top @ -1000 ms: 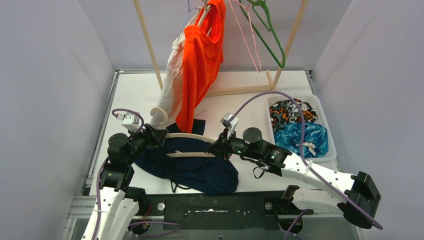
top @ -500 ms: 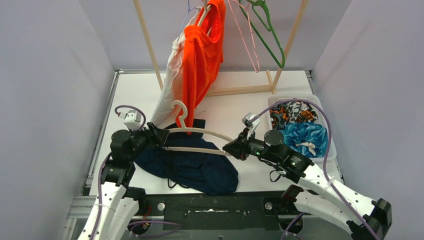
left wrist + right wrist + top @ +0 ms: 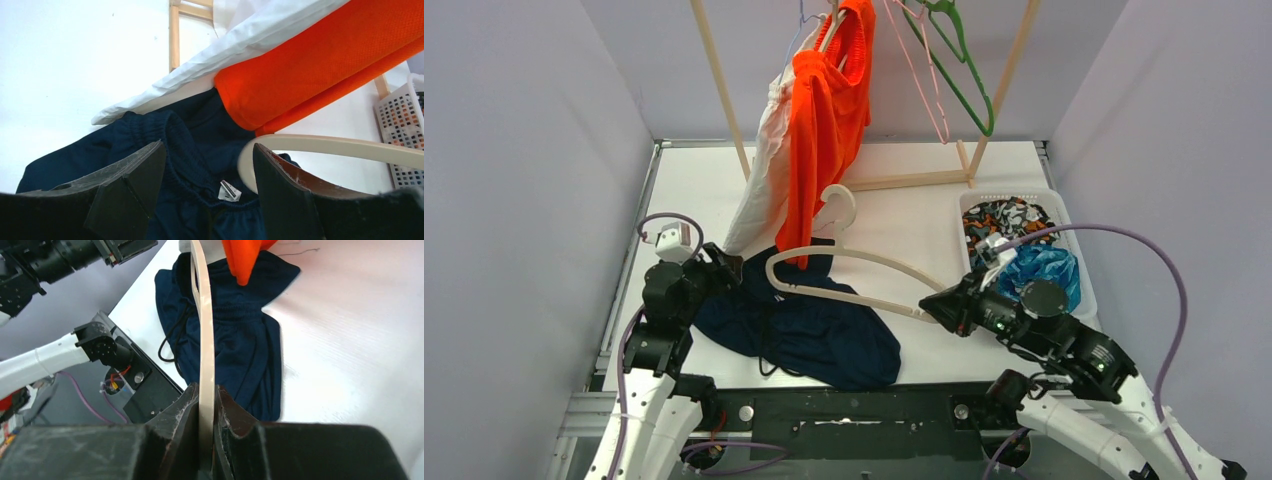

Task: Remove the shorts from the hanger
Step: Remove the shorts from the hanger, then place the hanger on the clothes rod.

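Jaws of the right gripper (image 3: 206, 402) are pressed shut on the flat bar of the cream hanger (image 3: 204, 315), which juts out bare above the table (image 3: 904, 215). The left gripper (image 3: 207, 157) stands partly open and holds nothing. The waistband of the dark navy shorts (image 3: 824, 340) shows between its fingers (image 3: 135, 180), and the hanger's rounded end sits just beside the right one. The navy pair lies crumpled on the table near the arm bases. Behind it, the bright orange shorts (image 3: 824, 110) and the white shorts (image 3: 759, 190) hang from the wooden rack (image 3: 722, 90). The camouflage shorts (image 3: 1009, 220) and the blue leaf-patterned shorts (image 3: 1036, 270) lie in the white basket (image 3: 1086, 290) at the right.
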Available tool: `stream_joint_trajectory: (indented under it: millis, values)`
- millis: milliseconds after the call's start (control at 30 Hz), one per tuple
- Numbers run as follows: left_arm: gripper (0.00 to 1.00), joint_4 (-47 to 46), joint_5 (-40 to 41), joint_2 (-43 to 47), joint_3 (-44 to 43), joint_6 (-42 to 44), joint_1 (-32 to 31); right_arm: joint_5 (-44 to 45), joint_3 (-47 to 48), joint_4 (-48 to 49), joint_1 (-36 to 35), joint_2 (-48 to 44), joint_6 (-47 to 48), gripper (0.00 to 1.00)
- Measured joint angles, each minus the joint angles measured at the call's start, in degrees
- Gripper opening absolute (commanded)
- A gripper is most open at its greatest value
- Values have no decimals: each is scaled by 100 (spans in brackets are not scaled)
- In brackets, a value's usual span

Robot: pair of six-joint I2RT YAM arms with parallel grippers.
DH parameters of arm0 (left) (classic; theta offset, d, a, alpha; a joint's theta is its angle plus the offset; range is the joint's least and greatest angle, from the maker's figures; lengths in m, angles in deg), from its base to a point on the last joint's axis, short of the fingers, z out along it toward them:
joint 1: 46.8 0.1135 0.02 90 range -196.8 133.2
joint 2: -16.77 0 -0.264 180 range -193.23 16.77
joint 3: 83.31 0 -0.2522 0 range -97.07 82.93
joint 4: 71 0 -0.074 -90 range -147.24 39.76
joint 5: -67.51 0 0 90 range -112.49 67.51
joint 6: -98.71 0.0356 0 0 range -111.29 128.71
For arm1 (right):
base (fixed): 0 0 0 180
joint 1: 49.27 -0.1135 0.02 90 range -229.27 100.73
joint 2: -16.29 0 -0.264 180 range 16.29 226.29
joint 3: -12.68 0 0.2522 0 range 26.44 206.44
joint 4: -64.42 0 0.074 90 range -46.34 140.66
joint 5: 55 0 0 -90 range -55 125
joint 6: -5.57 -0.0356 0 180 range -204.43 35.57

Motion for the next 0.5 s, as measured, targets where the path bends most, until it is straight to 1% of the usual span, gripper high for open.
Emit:
stream_joint_trajectory:
  millis: [300,500]
  values:
    - [64,37,101,-107,0,-17,72,1049,863,-1668,0,-592,-535,0]
    - [64,37,111,-111,0,-22,103,1908,1058,-2214,0,-566,-669,0]
